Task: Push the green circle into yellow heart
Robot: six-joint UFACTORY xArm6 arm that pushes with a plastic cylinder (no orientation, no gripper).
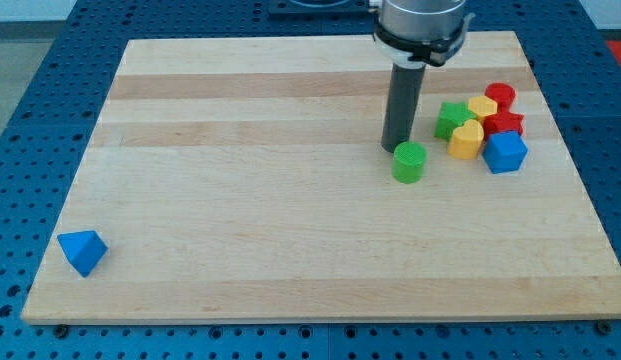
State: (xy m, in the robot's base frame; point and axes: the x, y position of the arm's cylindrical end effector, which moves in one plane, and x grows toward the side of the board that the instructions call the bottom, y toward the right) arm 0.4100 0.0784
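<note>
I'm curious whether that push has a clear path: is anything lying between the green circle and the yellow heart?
No. In the camera view, only bare wood separates the green circle from the yellow heart. My tip sits at the circle's upper left.

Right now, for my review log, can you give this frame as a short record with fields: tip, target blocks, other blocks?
tip: my tip sits just up-left of the green circle, about touching it
goal block: yellow heart, to the circle's right, a gap between them
cluster: green block, yellow block, red blocks, blue block
stray: blue triangle-like block, bottom left
surface: wooden board
</note>
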